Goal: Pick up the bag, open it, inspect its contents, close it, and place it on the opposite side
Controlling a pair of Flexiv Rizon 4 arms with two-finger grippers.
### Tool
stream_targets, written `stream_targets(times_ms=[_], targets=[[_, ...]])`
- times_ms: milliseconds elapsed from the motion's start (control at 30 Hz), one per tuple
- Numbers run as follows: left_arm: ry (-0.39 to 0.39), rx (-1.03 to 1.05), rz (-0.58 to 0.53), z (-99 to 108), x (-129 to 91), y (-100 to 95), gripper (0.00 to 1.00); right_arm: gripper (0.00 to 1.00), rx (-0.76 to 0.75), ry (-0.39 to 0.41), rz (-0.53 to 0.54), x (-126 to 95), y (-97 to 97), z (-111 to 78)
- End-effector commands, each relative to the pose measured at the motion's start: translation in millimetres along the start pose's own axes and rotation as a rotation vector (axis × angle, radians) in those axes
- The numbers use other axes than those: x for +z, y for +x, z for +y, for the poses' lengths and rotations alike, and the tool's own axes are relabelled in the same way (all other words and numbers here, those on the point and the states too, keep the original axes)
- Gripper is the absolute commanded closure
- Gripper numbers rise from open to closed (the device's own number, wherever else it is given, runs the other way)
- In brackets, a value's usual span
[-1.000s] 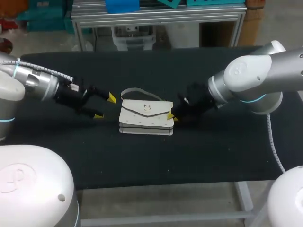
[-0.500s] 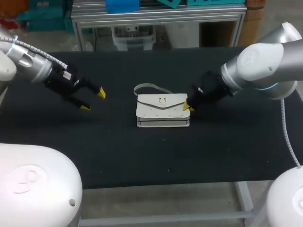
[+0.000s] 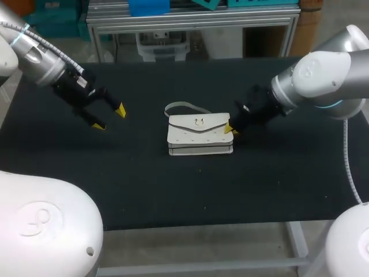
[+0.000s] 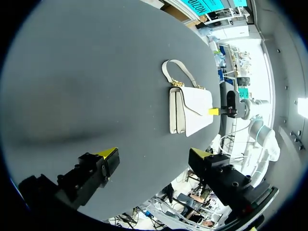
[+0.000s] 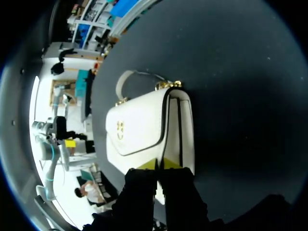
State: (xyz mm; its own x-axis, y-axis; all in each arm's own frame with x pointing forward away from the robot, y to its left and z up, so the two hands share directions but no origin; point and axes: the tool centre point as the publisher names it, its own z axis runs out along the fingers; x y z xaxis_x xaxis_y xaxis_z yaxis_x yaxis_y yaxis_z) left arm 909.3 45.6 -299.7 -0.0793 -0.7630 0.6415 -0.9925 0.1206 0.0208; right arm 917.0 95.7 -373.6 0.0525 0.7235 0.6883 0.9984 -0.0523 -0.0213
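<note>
I'm dragging the white bag (image 3: 200,137) toward 3 o'clock with my right gripper (image 3: 230,130) pinched on its end. It's lying flat and closed, now just past centre. My left gripper (image 3: 109,116), fingers apart, is backing off toward 9 o'clock. Placement is likely under way.

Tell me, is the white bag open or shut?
Shut. The bag has its flap folded flat down over the front, seen in the head and right wrist views.
</note>
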Motion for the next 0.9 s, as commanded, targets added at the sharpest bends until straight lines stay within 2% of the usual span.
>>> stream_targets(times_ms=[33, 67, 133, 267, 333, 467, 533, 667, 900], targets=[[-0.007, 0.0, 0.002, -2.3, 0.7, -0.9, 0.0, 1.0, 0.0, 0.003, -0.002, -0.7, 0.5, 0.2], [-0.022, 0.03, -0.016, -4.5, -1.2, 0.6, 0.0, 1.0, -0.003, -0.007, -0.007, -4.5, -3.5, 4.0], [0.005, 0.042, -0.041, -8.3, -9.7, -0.3, 0.0, 1.0, -0.018, -0.03, -0.014, -17.1, -15.0, 13.7], [0.033, 0.049, -0.079, -15.3, -27.1, -9.3, 0.0, 1.0, -0.015, -0.106, -0.067, -50.4, -41.6, 33.2], [0.024, 0.053, -0.105, -19.0, -33.4, -13.9, 0.0, 1.0, -0.025, -0.116, -0.058, -68.7, -55.7, 44.3], [0.042, 0.026, -0.151, -29.8, -47.0, -25.5, 0.0, 1.0, -0.008, -0.208, -0.154, -96.0, -81.5, 66.6], [0.042, 0.019, -0.166, -34.4, -52.8, -30.4, 0.0, 1.0, -0.011, -0.196, -0.153, -108.2, -96.4, 79.7], [0.043, -0.001, -0.208, -43.0, -61.5, -39.7, 0.0, 1.0, -0.08, -0.116, -0.133, -124.1, -119.4, 98.4], [0.042, -0.028, -0.239, -54.1, -67.9, -48.9, 0.0, 1.0, -0.099, -0.092, -0.167, -146.9, -146.0, 120.6]])
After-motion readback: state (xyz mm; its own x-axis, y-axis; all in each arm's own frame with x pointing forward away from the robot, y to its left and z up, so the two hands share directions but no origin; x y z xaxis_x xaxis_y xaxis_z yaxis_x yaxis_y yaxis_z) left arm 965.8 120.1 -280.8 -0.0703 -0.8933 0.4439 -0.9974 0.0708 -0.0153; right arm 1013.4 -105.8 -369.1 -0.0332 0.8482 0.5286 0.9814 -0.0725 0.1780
